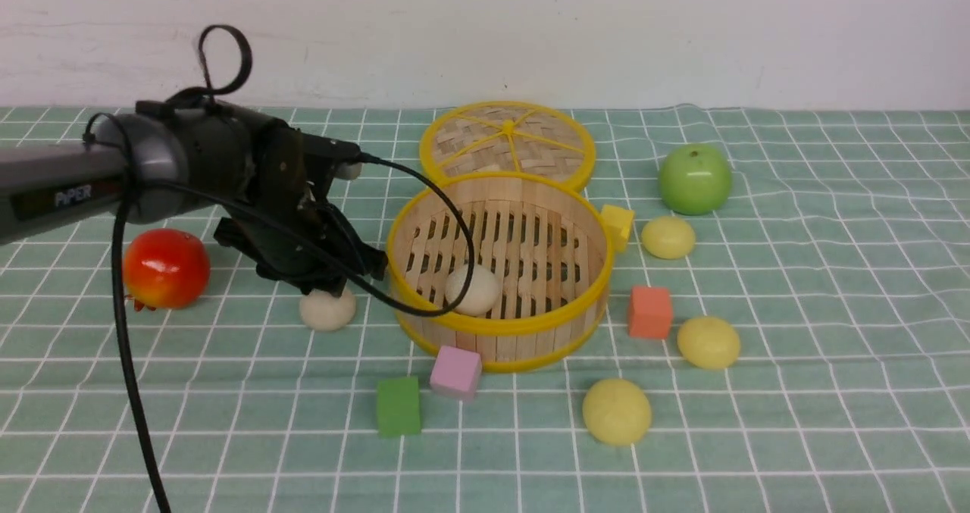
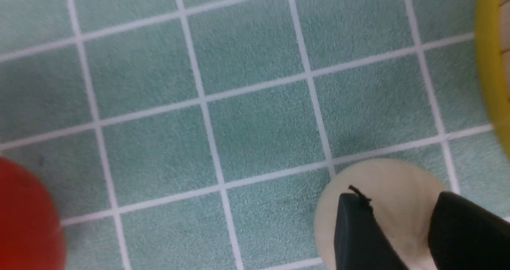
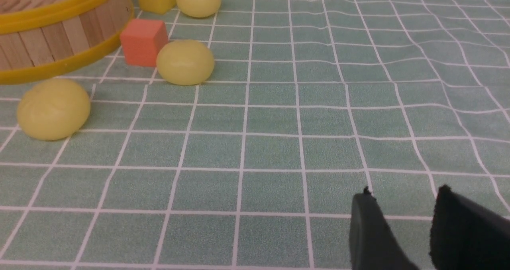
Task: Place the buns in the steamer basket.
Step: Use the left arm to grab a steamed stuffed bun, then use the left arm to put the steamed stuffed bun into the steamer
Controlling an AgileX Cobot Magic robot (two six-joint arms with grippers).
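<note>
The left gripper [image 2: 398,200], jaws apart, hangs just over the off-white bun [image 1: 327,310], with the steamer basket [image 1: 500,325] at its 3 o'clock.

Grey arm [image 1: 61,186] marked PIPER, black hand [image 2: 400,218], looping black cable [image 1: 121,331].

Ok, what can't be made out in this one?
- Whether the left gripper holds the beige bun: in the front view, the arm covers the fingers; in the left wrist view, the picture's edge cuts off the contact.
- Right gripper: out of the front view; the right wrist view shows only its fingertips, apart.
- Second bun in the steamer basket: in the front view, the near rim and the cable cover part of it.
- Red fruit: left wrist view, blurred, cut by the edge.
</note>
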